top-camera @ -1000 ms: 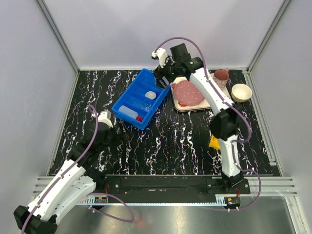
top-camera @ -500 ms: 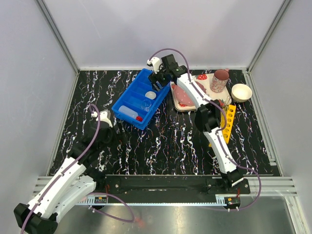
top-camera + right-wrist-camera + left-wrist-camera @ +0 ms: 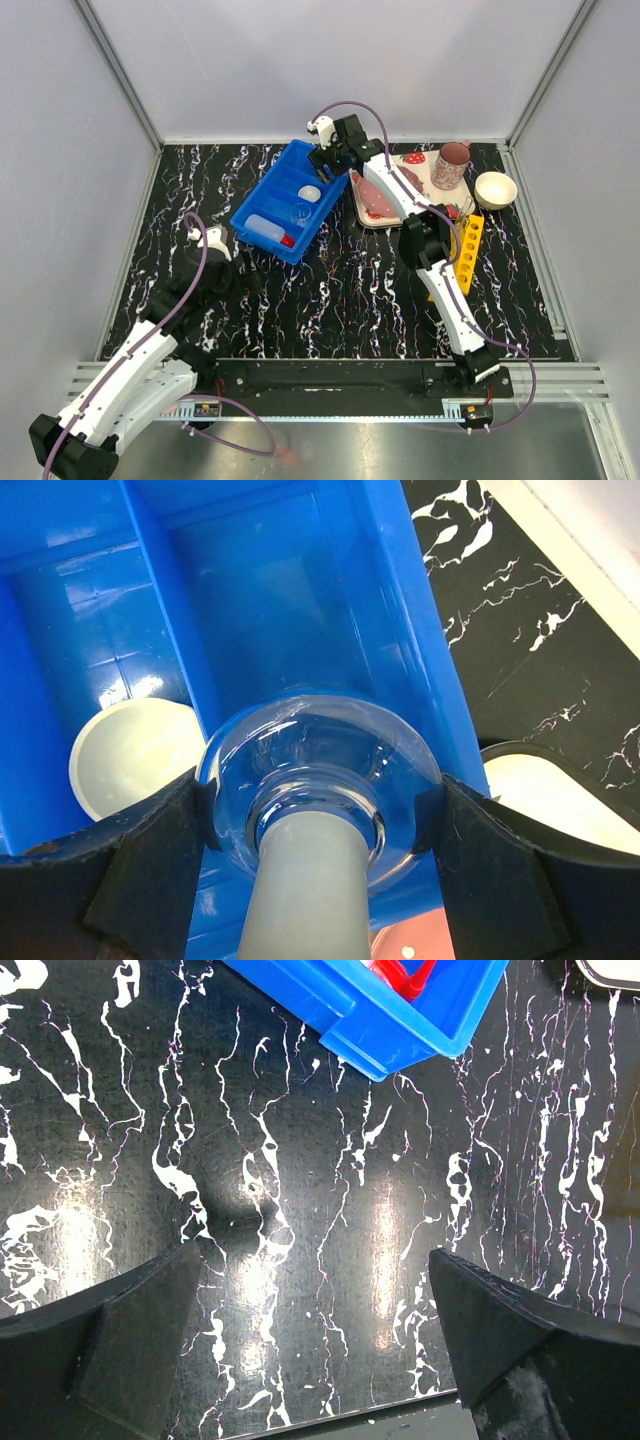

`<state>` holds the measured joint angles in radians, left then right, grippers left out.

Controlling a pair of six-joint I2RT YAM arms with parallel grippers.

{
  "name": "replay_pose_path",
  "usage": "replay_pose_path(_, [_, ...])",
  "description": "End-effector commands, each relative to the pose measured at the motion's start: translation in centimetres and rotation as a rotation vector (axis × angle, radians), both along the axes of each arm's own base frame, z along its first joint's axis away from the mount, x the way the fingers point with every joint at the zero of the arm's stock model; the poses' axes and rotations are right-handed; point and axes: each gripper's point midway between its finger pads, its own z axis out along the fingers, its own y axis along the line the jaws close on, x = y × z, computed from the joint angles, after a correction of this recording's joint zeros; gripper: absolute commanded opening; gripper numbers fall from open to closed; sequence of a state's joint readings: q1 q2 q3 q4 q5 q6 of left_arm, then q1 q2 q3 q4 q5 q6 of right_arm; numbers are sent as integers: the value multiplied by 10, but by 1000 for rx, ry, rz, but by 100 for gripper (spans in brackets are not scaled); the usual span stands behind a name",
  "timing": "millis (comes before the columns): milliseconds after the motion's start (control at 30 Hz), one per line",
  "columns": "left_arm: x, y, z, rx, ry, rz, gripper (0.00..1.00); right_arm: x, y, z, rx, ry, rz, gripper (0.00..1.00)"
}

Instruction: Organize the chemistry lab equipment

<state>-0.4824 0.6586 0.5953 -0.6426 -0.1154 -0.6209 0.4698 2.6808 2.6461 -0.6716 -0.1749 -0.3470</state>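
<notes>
A blue divided bin (image 3: 256,196) holds a translucent white squeeze bottle (image 3: 264,229) with a red nozzle, a small clear beaker (image 3: 300,213) and a tiny white round dish (image 3: 309,194). My right gripper (image 3: 326,158) hangs over the bin's far end, shut on a clear round glass flask (image 3: 320,770) with a frosted neck. In the right wrist view the right gripper (image 3: 320,810) holds the flask over the end compartment, with the dish (image 3: 125,760) beside it. The yellow holed rack (image 3: 467,250) lies at the right. My left gripper (image 3: 315,1340) is open over bare table near the bin's corner (image 3: 400,1035).
A strawberry-print tray (image 3: 385,200) lies right of the bin, with a pink mug (image 3: 452,164) on its far corner. A cream bowl (image 3: 495,189) sits at the back right. Walls close in the table on three sides.
My right arm has swung down from above the tray to the bin's far end with the flask in its grip. The left arm has not moved.
</notes>
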Motion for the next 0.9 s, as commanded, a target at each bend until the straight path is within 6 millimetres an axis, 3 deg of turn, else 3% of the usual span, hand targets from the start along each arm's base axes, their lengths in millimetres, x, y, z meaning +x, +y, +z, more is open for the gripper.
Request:
replay_pose_path(0, [11, 1, 19, -3, -59, 15, 99, 24, -5, 15, 17, -98, -67, 48])
replay_pose_path(200, [11, 1, 19, -2, -58, 16, 99, 24, -7, -5, -1, -68, -80, 59])
replay_pose_path(333, [10, 1, 20, -4, -62, 15, 99, 19, -7, -12, 2, -41, -78, 76])
replay_pose_path(867, [7, 1, 24, -23, -74, 13, 99, 10, 4, 9, 33, -45, -52, 97])
